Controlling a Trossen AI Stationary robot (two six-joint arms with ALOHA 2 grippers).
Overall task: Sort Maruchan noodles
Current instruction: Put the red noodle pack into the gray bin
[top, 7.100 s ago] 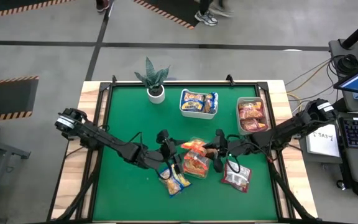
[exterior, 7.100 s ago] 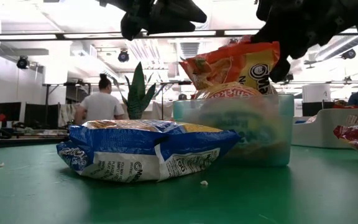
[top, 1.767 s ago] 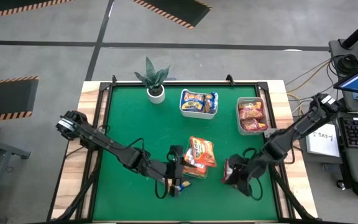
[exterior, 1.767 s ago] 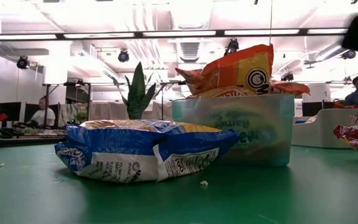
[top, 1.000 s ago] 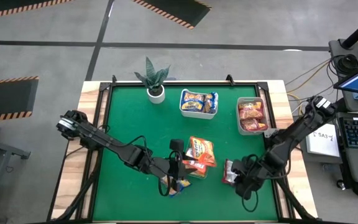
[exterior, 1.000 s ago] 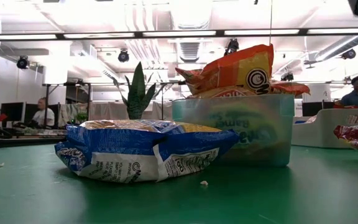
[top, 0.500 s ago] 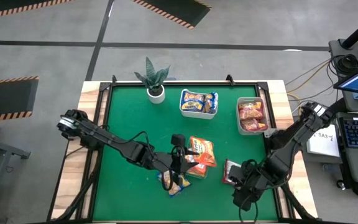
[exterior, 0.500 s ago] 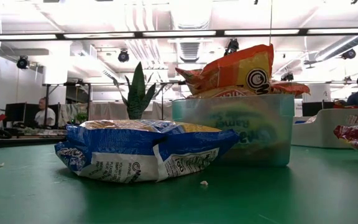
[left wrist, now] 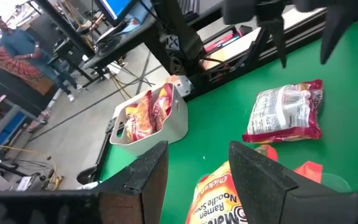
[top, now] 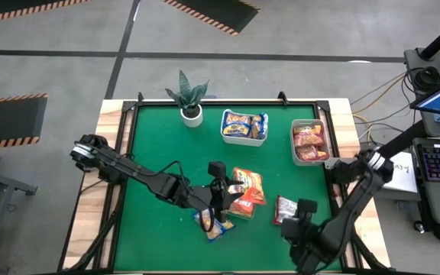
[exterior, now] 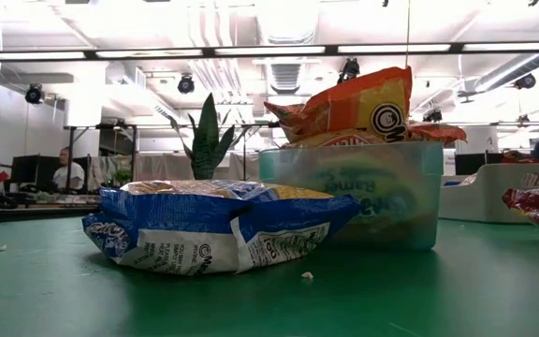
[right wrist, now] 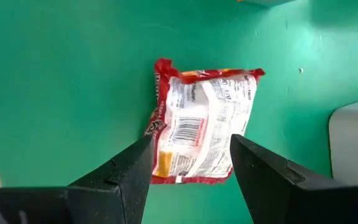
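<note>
Orange packets [top: 244, 186] are piled in a clear tray [exterior: 354, 201] at mid-table. A yellow-and-blue packet [top: 214, 224] lies flat on the table near it. A red-and-silver packet [right wrist: 201, 127] lies flat on the green table, printed back up. My left gripper [left wrist: 197, 168] hangs open just left of the orange pile [left wrist: 225, 199], pointing toward the table's right, with nothing between its fingers. My right gripper [right wrist: 191, 149] is open and points down, raised above the red packet [top: 286, 208] on its near side. The low view shows neither gripper.
A white tub [top: 244, 127] with yellow-and-blue packets and a grey bin [top: 310, 142] with red packets stand at the far right. A potted plant [top: 190, 98] is at the far edge. A laptop and cables sit beyond the right edge.
My right gripper has come away from the red packet, moving toward the table's near edge while tipping over to point down. The red packet stays flat on the table where it was.
</note>
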